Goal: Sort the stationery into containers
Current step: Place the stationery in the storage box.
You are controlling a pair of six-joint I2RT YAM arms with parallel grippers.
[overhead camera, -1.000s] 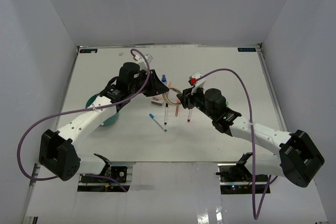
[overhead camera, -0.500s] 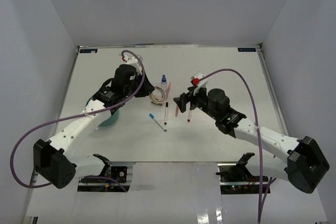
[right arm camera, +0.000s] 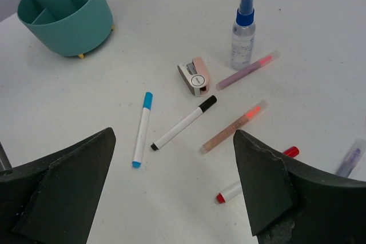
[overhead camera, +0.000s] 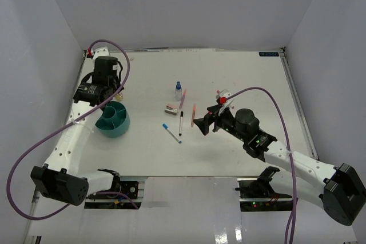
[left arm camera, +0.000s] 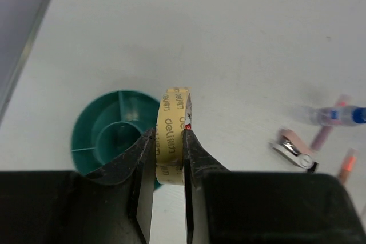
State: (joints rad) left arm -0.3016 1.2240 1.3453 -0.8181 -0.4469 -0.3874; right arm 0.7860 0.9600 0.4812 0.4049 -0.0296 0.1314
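Between the black fingers of the left gripper (left arm camera: 168, 132), a tan ring of tape with dark printed lettering (left arm camera: 171, 104) is clamped across its width. It stands upright, edge-on to the wrist camera. Directly below it lies the round teal plastic cup (left arm camera: 106, 138), split into a round middle well and curved outer sections. The ring lines up with the cup's right-hand part (which section I cannot tell, nor whether it touches the rim). From above, this arm reaches to the back-left of the white table (overhead camera: 246, 72), with its wrist just behind the cup.

The right gripper (right arm camera: 172, 140) hangs with its jaws spread wide and nothing between them, above the loose items near the table's middle. Closest under it lie a white marker with a black cap (right arm camera: 183, 123) and, to its left and apart from it, a white pen with blue cap and tip (right arm camera: 142, 130). A translucent orange-pink pen (right arm camera: 234, 126) lies to the marker's right, and a white pen with red ends (right arm camera: 257, 174) lies nearer the camera. Beyond the marker sits a small pink-and-white block (right arm camera: 194, 76). A purple pen with a clear pink cap (right arm camera: 247, 70) lies just beside the block, and a small clear spray bottle with a blue cap (right arm camera: 243, 30) stands upright behind it. A pale grey-violet pen (right arm camera: 350, 159) shows at the right edge. In this view the cup stands well apart at the far left.
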